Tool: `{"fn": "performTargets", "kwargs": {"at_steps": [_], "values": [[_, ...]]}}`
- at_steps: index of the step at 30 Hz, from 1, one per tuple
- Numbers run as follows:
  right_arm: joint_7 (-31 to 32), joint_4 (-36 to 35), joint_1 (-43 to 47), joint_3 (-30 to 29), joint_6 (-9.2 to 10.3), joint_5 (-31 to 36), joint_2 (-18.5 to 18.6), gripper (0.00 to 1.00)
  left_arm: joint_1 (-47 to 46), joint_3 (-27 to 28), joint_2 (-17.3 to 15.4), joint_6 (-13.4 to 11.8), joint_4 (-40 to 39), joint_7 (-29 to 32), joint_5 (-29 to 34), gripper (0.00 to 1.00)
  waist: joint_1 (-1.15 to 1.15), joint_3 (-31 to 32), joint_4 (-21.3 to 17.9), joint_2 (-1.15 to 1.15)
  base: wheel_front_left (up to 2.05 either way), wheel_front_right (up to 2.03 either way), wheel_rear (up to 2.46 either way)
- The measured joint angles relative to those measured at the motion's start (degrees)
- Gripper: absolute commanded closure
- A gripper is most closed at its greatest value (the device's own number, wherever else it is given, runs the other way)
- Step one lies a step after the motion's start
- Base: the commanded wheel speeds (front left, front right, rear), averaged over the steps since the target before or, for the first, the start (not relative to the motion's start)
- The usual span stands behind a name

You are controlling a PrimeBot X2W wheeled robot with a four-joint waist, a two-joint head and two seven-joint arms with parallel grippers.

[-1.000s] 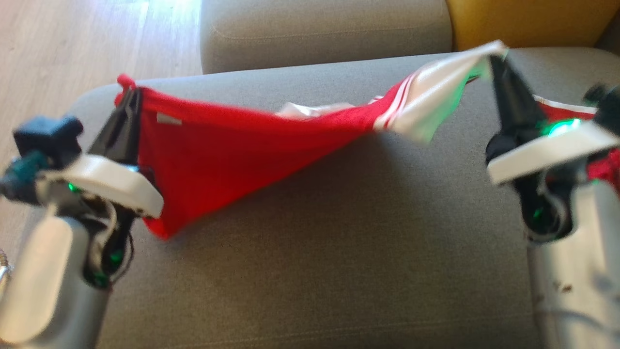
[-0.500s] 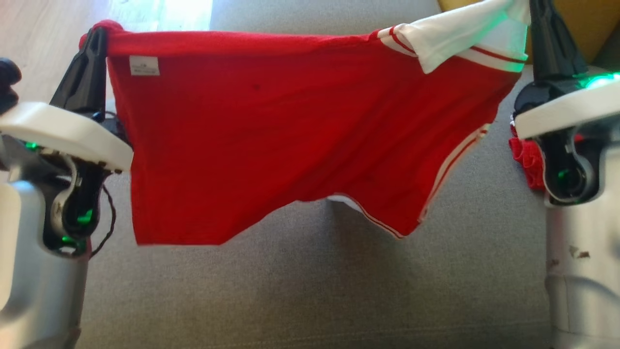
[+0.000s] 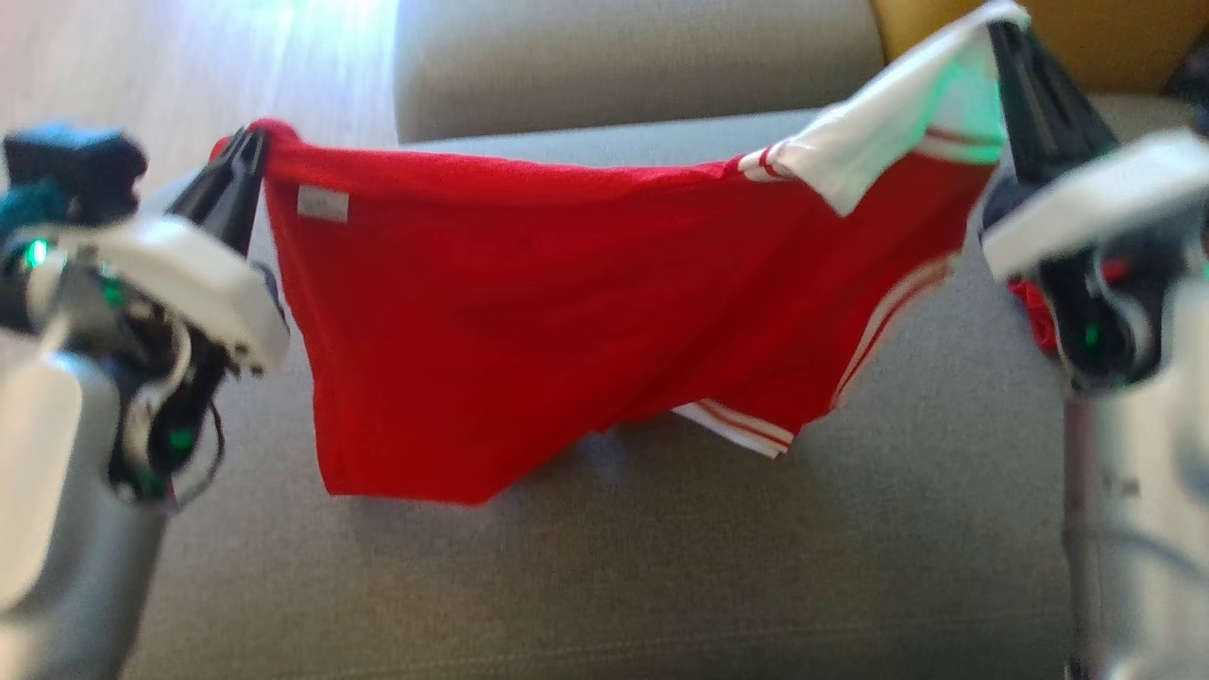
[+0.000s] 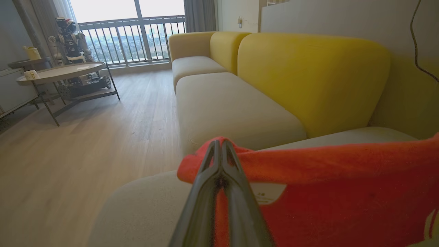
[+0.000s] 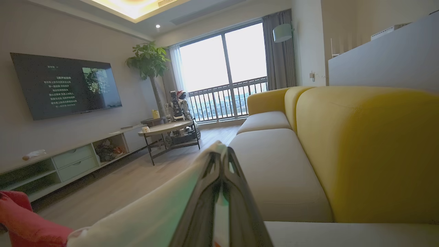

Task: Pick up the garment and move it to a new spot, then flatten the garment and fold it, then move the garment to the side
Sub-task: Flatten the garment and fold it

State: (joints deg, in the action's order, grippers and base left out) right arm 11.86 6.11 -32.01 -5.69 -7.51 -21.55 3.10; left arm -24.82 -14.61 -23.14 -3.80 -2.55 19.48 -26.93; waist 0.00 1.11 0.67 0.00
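Two forearms are showing blurred at the near edges. The left pincer is clenching the red garment's left corner, the right pincer its white collar end. The cloth is hanging spread between them above the grey sofa seat, hiding part of it. A yellow backrest is standing beyond.

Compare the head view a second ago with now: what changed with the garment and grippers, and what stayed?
The red garment, then a twisted, sagging sling, was stretched out and now hangs spread flat over the sofa cushion. The left gripper and right gripper stayed shut on its top corners.
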Motion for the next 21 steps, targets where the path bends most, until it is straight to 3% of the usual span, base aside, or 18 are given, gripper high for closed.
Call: {"fn": "performTargets", "kwargs": {"at_steps": [4, 8, 11, 12, 15, 21], "values": [[3.7, 5.9, -12.5, 1.1, 0.00, 5.2, 0.1, 1.00, -11.2, -1.9, -0.8, 2.9, 6.6, 2.7, 1.2, 1.00, 0.00, -4.3, 0.1, 0.00, 0.00, 0.00, 0.00], [1.6, 14.8, -32.1, 1.5, 0.00, 11.1, 0.2, 1.00, -29.2, -2.9, 0.2, 4.3, 17.0, 1.4, 4.0, 1.00, 0.02, -10.3, 0.3, 0.00, 0.00, 0.00, 0.00], [-4.2, 22.8, -45.2, -1.3, 0.00, 14.1, 0.3, 1.00, -41.7, -2.2, 1.6, 3.1, 25.1, -4.3, 7.0, 1.00, 0.02, -15.0, 0.4, 0.00, 0.00, 0.00, 0.00], [-4.2, 22.8, -45.2, -1.3, 0.00, 14.1, 0.3, 1.00, -41.7, -2.2, 1.6, 3.1, 25.1, -4.3, 7.0, 1.00, 0.02, -15.0, 0.4, 0.00, 0.00, 0.00, 0.00], [-12.0, 30.0, -54.1, -5.3, 0.00, 16.6, 0.6, 1.00, -51.7, -0.9, 3.5, 1.1, 32.5, -12.0, 9.3, 1.00, 0.03, -19.5, 0.4, 0.00, 0.00, 0.00, 0.00], [-23.5, 42.1, -58.1, -6.8, 0.00, 18.9, 0.7, 1.00, -57.6, -0.8, 6.7, 0.2, 44.6, -24.0, 10.7, 1.00, 0.04, -25.2, 0.7, -0.01, 0.00, 0.00, 0.00]]}}
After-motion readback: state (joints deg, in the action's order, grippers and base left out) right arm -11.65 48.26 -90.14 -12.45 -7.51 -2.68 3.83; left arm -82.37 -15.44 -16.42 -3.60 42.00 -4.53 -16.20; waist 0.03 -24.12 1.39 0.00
